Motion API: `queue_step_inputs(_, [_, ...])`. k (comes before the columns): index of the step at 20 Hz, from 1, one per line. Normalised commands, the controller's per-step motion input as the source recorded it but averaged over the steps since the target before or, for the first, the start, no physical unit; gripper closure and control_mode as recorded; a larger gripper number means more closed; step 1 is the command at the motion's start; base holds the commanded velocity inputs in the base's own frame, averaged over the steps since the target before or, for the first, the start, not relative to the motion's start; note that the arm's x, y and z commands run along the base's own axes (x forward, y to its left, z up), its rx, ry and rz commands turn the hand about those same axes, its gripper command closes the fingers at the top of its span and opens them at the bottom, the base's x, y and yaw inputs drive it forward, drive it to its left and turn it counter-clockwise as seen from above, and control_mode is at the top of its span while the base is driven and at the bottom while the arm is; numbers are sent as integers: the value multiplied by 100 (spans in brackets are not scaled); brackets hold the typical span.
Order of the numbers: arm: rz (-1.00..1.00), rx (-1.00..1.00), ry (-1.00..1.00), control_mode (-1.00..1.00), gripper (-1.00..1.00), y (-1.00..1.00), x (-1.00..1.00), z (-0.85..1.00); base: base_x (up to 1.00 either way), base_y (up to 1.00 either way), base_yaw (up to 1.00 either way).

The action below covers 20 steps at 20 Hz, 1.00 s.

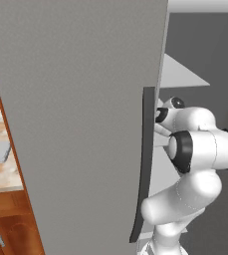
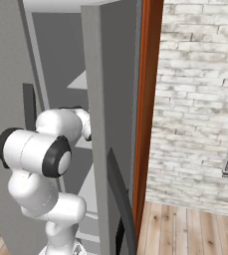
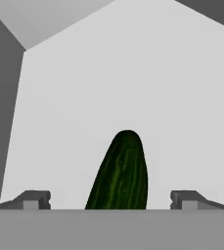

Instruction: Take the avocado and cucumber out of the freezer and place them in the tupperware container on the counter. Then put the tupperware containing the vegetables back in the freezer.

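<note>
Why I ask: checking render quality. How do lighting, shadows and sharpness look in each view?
Hand view: flat, even light, the cucumber sharp with a glossy streaked sheen, no cast shadow on the pale shelf; open tool. Left base view: freezer door matte, no glare. Right base view: brick wall crisp, no blur.

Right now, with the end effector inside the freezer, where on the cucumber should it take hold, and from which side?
Grip the cucumber across its narrow width near the middle, coming straight on along the hand's view. It lies lengthwise on the pale freezer shelf, centred between the open end effector fingertips, so its rounded sides face the pads.
</note>
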Motion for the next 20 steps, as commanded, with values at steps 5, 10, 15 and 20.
queue_step_inputs(5, [0, 0, 5, -100, 100, 40, -19, -60, 0, 0, 0])
queue_step_inputs(10, [0, 0, 1, -100, 100, 28, -11, -43, 0, 0, 0])
queue_step_inputs(15, [0, 0, 0, -100, 100, 13, -26, -10, 0, 0, 0])
queue_step_inputs(20, [0, 0, -15, -100, 100, -1, -86, 21, 0, 0, 0])
